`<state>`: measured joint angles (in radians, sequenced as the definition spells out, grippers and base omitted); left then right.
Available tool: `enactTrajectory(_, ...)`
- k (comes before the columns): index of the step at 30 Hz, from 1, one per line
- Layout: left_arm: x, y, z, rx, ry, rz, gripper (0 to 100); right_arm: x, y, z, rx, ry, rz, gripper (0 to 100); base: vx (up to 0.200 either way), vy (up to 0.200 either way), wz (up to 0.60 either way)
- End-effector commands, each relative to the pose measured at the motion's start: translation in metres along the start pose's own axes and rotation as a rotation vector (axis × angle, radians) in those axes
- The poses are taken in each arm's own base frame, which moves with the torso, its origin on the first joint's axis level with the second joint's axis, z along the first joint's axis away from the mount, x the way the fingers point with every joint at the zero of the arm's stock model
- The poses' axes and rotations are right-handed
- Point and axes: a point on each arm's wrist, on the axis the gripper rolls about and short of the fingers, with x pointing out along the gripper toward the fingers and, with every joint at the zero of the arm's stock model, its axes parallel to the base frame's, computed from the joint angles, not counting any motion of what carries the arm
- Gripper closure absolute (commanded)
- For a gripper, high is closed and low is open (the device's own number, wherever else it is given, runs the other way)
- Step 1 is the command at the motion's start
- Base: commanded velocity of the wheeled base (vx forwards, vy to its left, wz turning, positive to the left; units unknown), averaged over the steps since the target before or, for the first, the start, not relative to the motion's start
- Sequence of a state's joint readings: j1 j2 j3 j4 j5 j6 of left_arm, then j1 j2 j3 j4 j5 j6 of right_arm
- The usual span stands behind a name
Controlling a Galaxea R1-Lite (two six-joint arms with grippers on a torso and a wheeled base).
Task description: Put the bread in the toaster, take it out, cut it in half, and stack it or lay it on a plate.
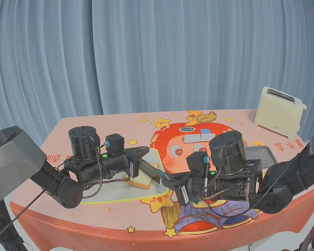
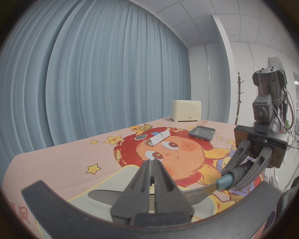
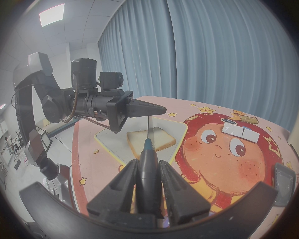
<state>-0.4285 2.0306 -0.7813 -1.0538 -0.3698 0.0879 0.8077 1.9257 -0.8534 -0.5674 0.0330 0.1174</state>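
Cream toaster (image 1: 279,114); pale tan bread (image 3: 163,140)

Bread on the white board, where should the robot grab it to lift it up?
Probably by a crust edge of the bread, one finger over, one under, since it lies flat and thin on the cutting board. Come in low from the left gripper's side; the right gripper holds the knife above it.

Bread slice (image 1: 142,181) flat on board (image 1: 108,193)
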Motion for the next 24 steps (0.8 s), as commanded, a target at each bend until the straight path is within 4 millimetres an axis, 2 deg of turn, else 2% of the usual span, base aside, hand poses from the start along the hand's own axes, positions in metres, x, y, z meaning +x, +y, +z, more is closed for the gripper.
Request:
enactTrajectory(1,0.0,0.0,-0.001,-0.004,0.002,0.0,100,0.002,-0.003,0.0,0.005,0.0,-0.008,100,0.0,0.0,0.0)
enactTrajectory(15,0.0,0.001,-0.014,-0.023,0.042,0.005,100,0.0,-0.001,0.004,0.004,-0.018,-0.003,100,0.0,0.0,0.0)
enactTrajectory(24,0.003,0.003,-0.012,-0.02,0.035,0.005,100,0.004,-0.002,0.002,0.006,-0.022,-0.003,100,0.0,0.0,0.0)
